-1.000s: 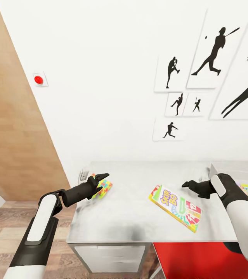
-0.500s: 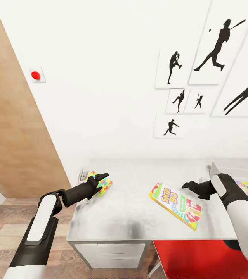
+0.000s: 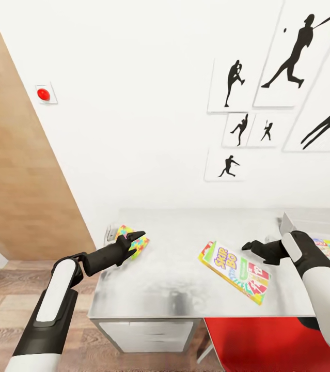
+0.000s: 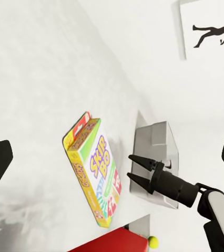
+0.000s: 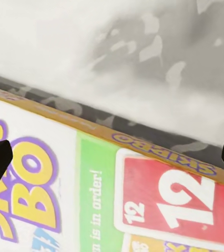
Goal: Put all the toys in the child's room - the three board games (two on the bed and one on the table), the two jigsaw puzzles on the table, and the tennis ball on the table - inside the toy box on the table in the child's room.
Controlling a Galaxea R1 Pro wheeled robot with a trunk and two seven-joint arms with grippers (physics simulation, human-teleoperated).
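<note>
In the head view, the SKIP BO board game (image 3: 235,264) lies flat on the light grey table (image 3: 175,289), towards its front edge. The left gripper (image 3: 135,243) hovers over a multicoloured jigsaw puzzle (image 3: 134,241) near the table's left end, its fingers apart. The right gripper (image 3: 248,245) hangs just beside the far right corner of the game box, and its fingers look spread, though they are hard to read from here. Behind the right forearm, at the table's right end, stands the toy box (image 3: 290,222) with colourful printed boxes inside it. Black baseball-player pictures (image 3: 288,57) hang on the white wall, and a red button (image 3: 43,94) sits further left. In the left wrist view, the game box (image 4: 95,169) lies on the pale tabletop with the right gripper (image 4: 131,168) next to it, fingers clearly parted, the grey bin (image 4: 156,157) behind, and the tennis ball (image 4: 153,242) in view. The right wrist view looks closely at the game's lid (image 5: 91,199), showing a red "12" card.
</note>
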